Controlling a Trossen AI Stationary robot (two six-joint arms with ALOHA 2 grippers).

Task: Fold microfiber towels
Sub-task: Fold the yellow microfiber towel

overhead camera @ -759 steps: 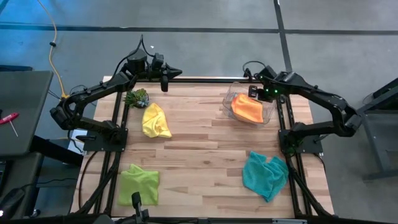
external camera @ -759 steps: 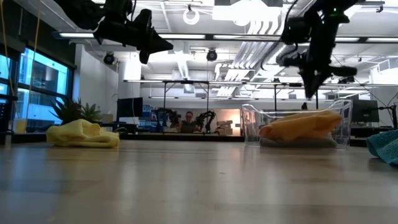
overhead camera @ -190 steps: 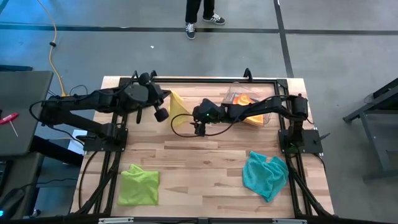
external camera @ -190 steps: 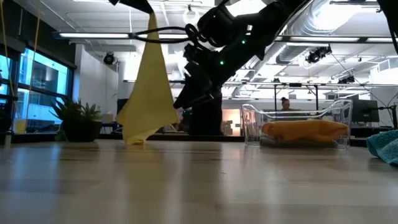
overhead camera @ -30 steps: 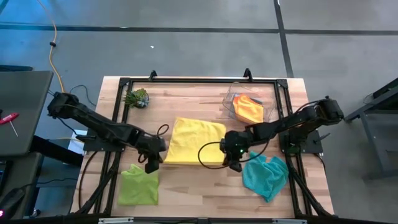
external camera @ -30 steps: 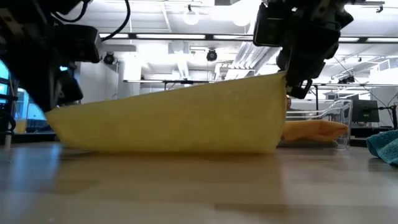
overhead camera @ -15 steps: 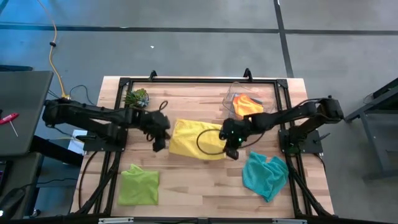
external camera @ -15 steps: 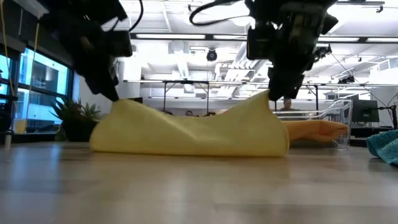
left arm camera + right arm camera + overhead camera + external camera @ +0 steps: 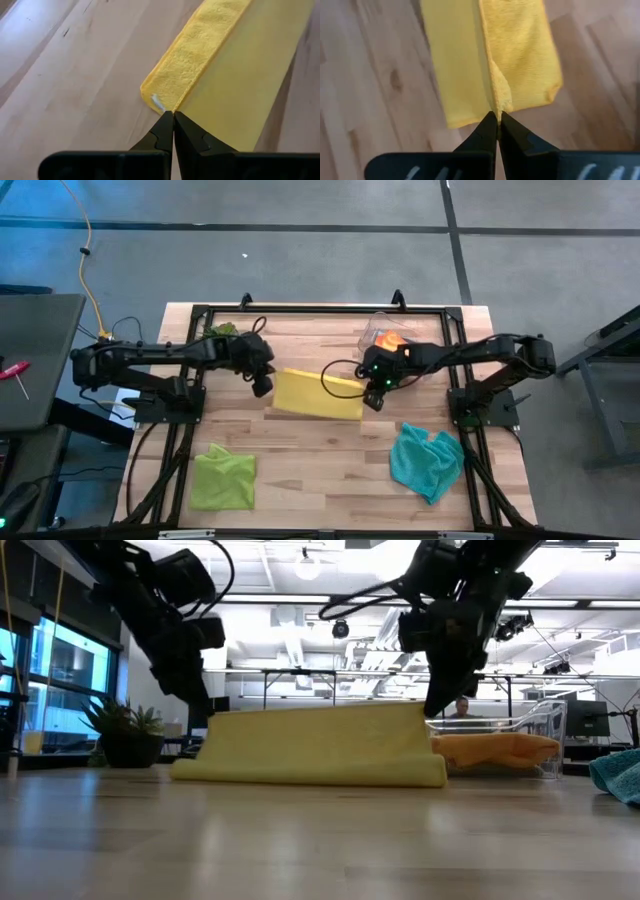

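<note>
I have the yellow towel [image 9: 318,394] pinched at both ends of its lifted edge: my left fingers [image 9: 262,384] are pressed together on the corner at the towel's 9 o'clock end, my right fingers [image 9: 372,397] pressed together on the corner at its 3 o'clock end. The towel lies near the middle of the tabletop [image 9: 320,470], half-folded, its long axis running 9 to 3 between my two grippers, the carried edge drawn over toward 12 o'clock above the layer that rests on the wood. What matters next, I judge, is that the free edge beneath lies just past my fingertips toward 12, so both arms, equally near, should lower together and keep the held edge parallel to it. The clear bin [image 9: 405,343] with the orange towel [image 9: 390,339] sits close beyond my right wrist at about 1 o'clock, the nearest thing to bump. The small plant [image 9: 222,331] stands at about 11 beyond my left arm. The lime green towel [image 9: 223,477] at 7 and the teal towel [image 9: 428,461] at 5 lie well apart from this fold.
</note>
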